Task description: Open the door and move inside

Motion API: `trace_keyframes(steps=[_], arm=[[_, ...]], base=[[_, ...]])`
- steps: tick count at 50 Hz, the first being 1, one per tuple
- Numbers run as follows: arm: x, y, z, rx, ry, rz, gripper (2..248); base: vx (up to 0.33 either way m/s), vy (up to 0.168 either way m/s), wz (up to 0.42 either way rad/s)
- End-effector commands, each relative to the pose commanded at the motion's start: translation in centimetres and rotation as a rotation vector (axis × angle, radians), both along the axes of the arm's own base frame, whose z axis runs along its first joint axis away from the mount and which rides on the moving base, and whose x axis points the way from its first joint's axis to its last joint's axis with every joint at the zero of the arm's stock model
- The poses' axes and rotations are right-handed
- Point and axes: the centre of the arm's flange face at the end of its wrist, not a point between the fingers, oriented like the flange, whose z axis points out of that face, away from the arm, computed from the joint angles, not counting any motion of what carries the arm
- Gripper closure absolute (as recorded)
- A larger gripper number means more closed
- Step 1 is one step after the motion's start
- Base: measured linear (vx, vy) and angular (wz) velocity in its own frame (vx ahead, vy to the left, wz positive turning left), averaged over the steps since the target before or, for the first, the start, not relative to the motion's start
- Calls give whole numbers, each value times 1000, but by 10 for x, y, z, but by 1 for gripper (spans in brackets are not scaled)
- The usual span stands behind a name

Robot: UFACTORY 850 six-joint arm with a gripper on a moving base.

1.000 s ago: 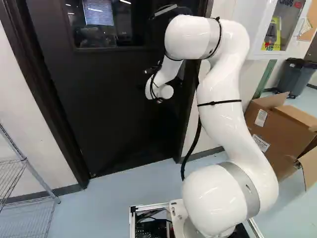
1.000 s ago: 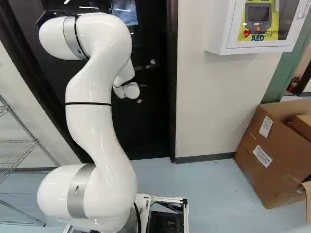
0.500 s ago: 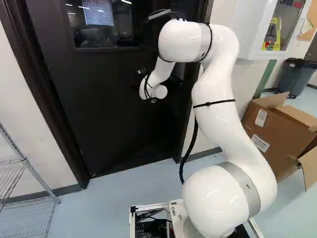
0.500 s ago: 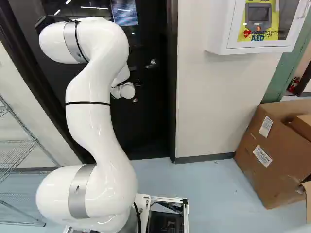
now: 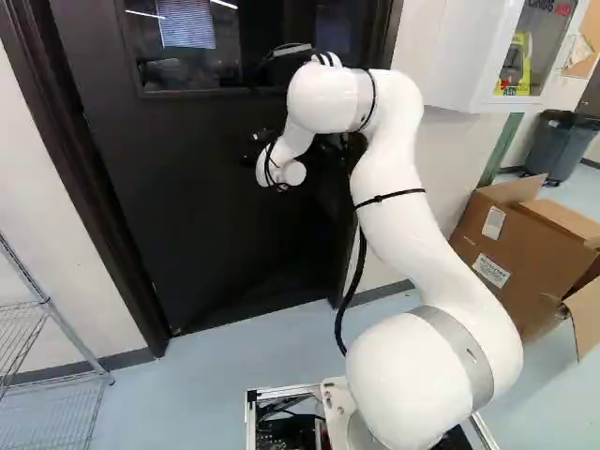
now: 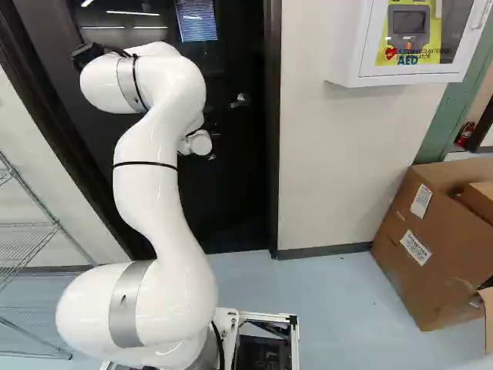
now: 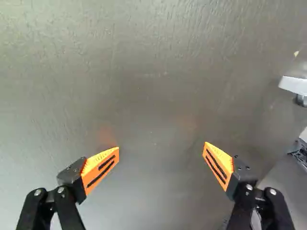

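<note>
Reaching toward the dark door (image 5: 187, 216), the white arm (image 5: 389, 178) bends above its mobile base (image 5: 281, 392). The door stands slightly ajar within its frame (image 6: 273, 177); a window (image 5: 187, 42) occupies its upper part. The silvery handle (image 6: 240, 100) lies close to the door's right edge in the right base view. The black gripper (image 5: 253, 148) faces the door panel, released, its orange-padded fingers (image 7: 100, 167) spread wide with only door surface visible ahead of and between them; contact with that surface cannot be determined. Beyond one finger, toward the side, a pale metal fitting (image 7: 292, 85) is partly visible. To the right of the doorway, a white cabinet (image 6: 370, 77) hangs on the wall (image 6: 331, 169), and a cardboard box (image 6: 431, 254) rests on the floor (image 6: 339, 297) near the wall's lower edge.
</note>
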Motion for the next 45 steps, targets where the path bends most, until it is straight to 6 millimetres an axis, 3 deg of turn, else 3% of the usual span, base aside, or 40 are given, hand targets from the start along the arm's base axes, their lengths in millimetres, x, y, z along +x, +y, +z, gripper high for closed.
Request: trace_keyframes(steps=[21,45], arm=[[33,21,-10,10,-42,17,3],[-4,36,-1,1,-6,49,3]], base=[[0,0,0],[0,0,0]])
